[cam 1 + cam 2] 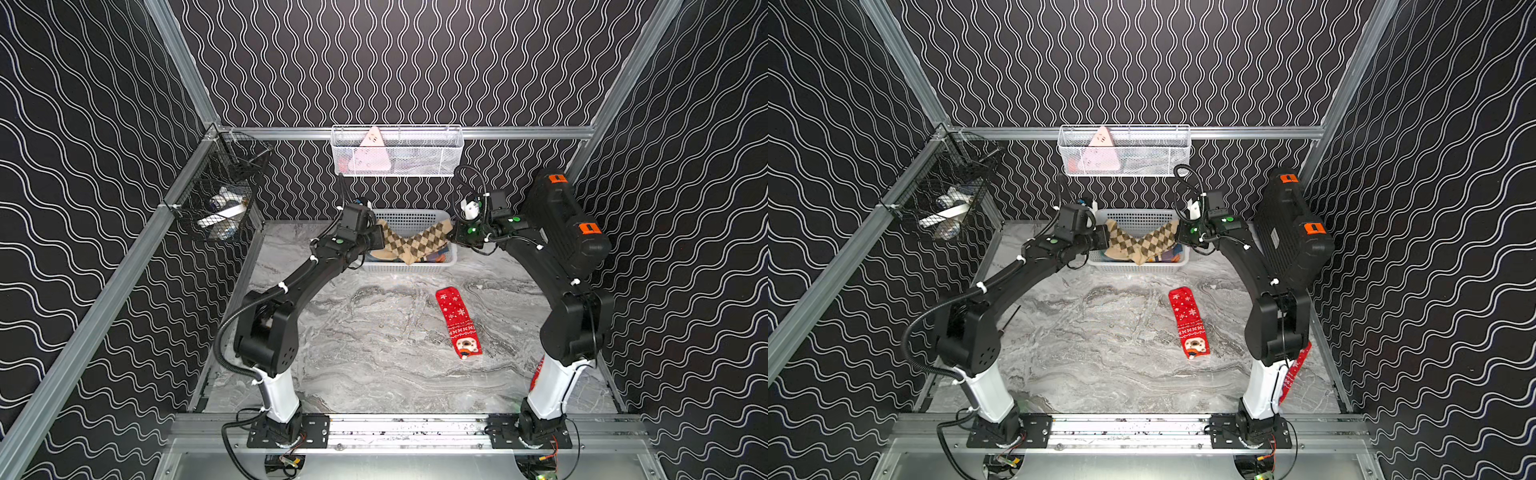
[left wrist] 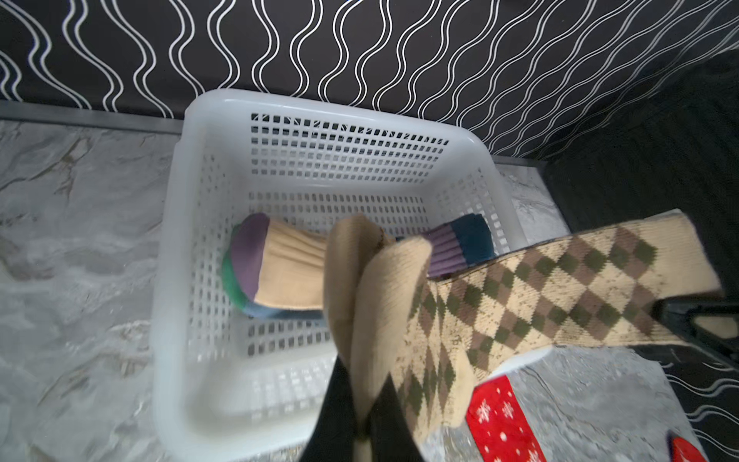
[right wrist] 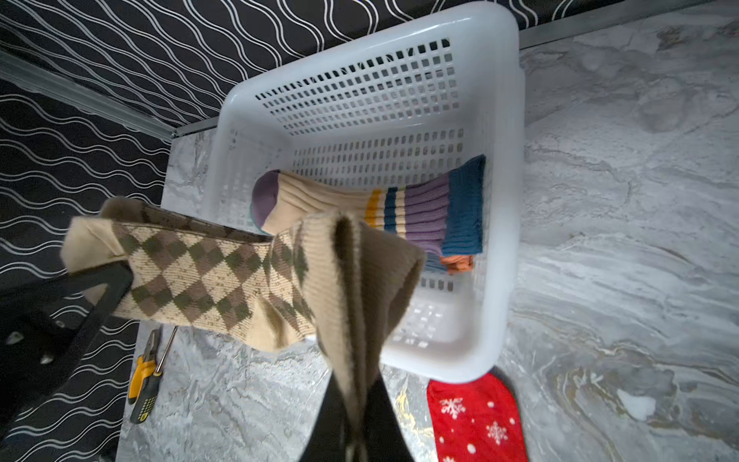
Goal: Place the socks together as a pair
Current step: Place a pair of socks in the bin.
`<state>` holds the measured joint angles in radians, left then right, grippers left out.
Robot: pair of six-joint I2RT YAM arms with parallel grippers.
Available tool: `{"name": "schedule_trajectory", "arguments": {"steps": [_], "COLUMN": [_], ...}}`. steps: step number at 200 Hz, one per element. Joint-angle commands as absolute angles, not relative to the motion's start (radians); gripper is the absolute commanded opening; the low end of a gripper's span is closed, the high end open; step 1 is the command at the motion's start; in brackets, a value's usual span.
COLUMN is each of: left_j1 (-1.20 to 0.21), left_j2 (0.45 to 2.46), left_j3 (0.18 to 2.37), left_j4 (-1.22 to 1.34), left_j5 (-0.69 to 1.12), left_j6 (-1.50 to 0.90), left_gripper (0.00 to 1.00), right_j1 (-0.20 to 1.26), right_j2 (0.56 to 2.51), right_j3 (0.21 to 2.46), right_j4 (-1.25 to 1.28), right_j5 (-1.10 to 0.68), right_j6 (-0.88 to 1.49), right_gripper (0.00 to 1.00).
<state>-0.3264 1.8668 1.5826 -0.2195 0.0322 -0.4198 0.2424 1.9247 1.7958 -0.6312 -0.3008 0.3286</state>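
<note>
near: red sock (image 1: 458,322) flat on counter (image 1: 374,340) | step: argyle (image 1: 399,243) slung between arms above basket (image 1: 409,268) | jaws: left clamped on toe end, right clamped on cuff, cloth sagging between | probably two socks layered, hard to tell | next: lower into basket, release | far: striped sock (image 3: 424,208) in basket
</note>
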Motion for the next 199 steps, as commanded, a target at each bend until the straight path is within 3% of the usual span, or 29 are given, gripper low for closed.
{"name": "schedule_trajectory", "arguments": {"steps": [1,40,122,139,164,199], "left_j1": [-0.316,-0.298,-0.270,-0.268,-0.268,-0.270], "left_j2": [1.950,2.107,2.229,2.234,2.223,2.142], "left_j3": [1.642,1.723,1.791,1.788,1.776,1.736], "left_j4": [-0.231,-0.208,-0.185,-0.176,-0.165,-0.133], "left_j5": [0.000,-0.035,-0.087,-0.087,-0.096,-0.101], "left_j6": [-0.388,-0.361,-0.329,-0.325,-0.317,-0.319], "left_gripper": [0.00,0.00,0.00,0.15,0.50,0.67], "right_j1": [0.217,0.168,0.166,0.166,0.166,0.166], "right_j2": [1.990,2.142,2.296,2.308,2.280,2.168], "right_j3": [1.831,1.908,1.976,1.982,1.959,1.904], "right_j4": [-0.594,-0.531,-0.490,-0.496,-0.500,-0.515], "right_j5": [-0.309,-0.378,-0.491,-0.498,-0.470,-0.386], "right_j6": [0.326,0.360,0.386,0.387,0.379,0.363], "right_gripper": [0.00,0.00,0.00,0.01,0.20,0.39]}}
